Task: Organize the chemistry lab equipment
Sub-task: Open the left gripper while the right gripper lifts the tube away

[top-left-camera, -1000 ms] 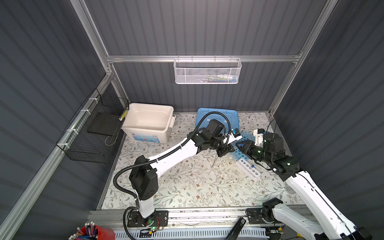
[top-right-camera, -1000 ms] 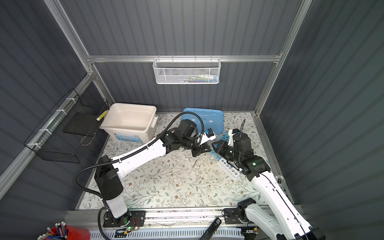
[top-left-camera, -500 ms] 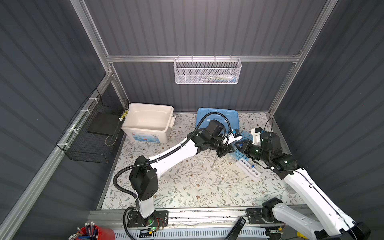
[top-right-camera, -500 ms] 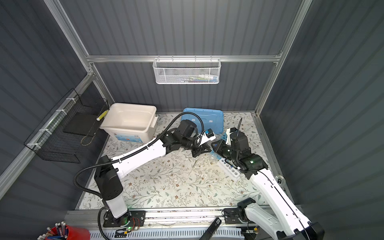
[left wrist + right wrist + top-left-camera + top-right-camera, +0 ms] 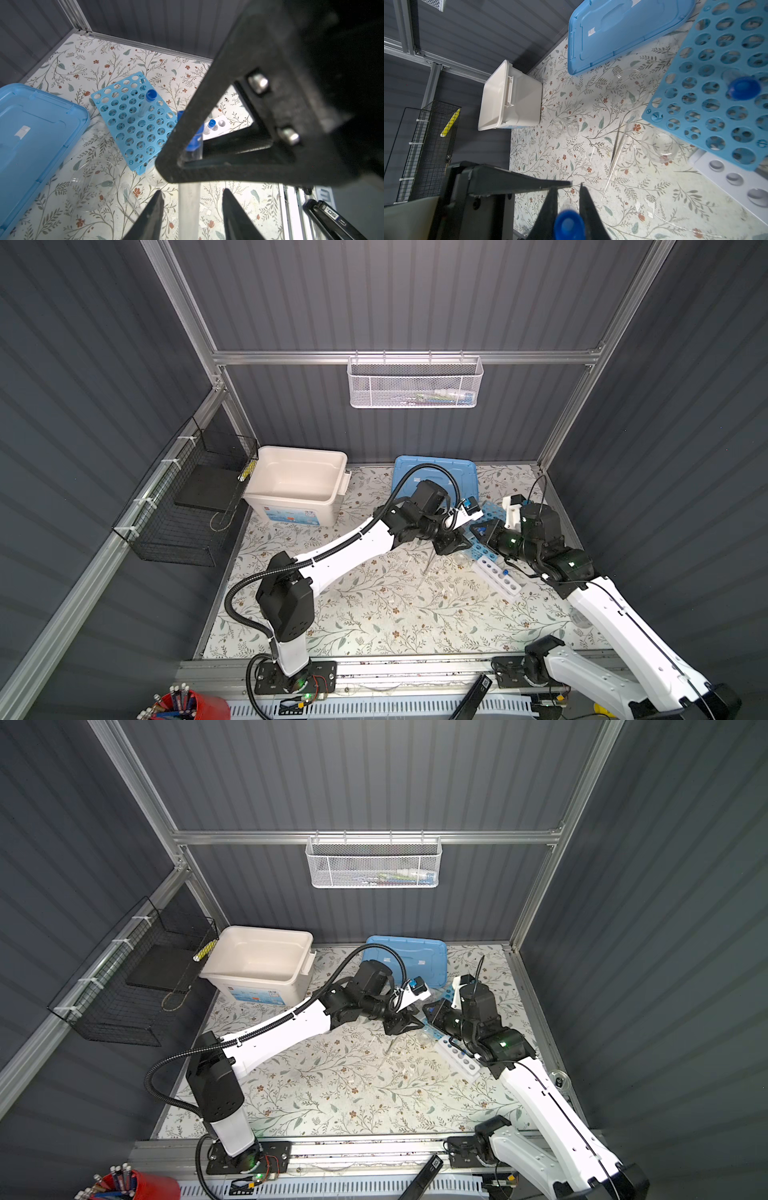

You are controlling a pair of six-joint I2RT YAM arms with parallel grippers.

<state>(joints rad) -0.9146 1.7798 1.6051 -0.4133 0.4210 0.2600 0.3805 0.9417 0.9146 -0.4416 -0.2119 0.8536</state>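
One clear blue-capped tube (image 5: 189,203) hangs in the air over the flowered mat (image 5: 374,614), at the right rear of the table, close to a corner of the blue rack (image 5: 133,124). The right gripper (image 5: 568,192) is clamped on it just under the blue cap. In the left wrist view the tube passes through that gripper's black finger frame. The left gripper (image 5: 192,190) is released: its fingers (image 5: 152,216) stand apart on either side of the tube's lower part, with a gap showing on both sides.

A second tube (image 5: 145,104) stands upright in a hole of the blue rack. A third tube (image 5: 209,126) sits in the small white rack (image 5: 221,123), which lies just beside the blue rack. On the mat near the racks are a beaker (image 5: 661,148) and thin rods (image 5: 618,153) lying side by side. Another beaker (image 5: 564,127) lies farther toward the bin, and a shallow dish (image 5: 94,182) sits beside the blue lid (image 5: 41,124).

Writing is scarce. The white bin (image 5: 299,454) at the rear left carries a printed label (image 5: 289,516) on its front wall, too small to read. The lid bears a small white sticker (image 5: 22,132) with no legible text. The blue rack has tiny marks at its corners that I cannot read. A black strip (image 5: 330,215) by the front rail has a white label whose characters look like "50" or "OS"; I cannot tell which.
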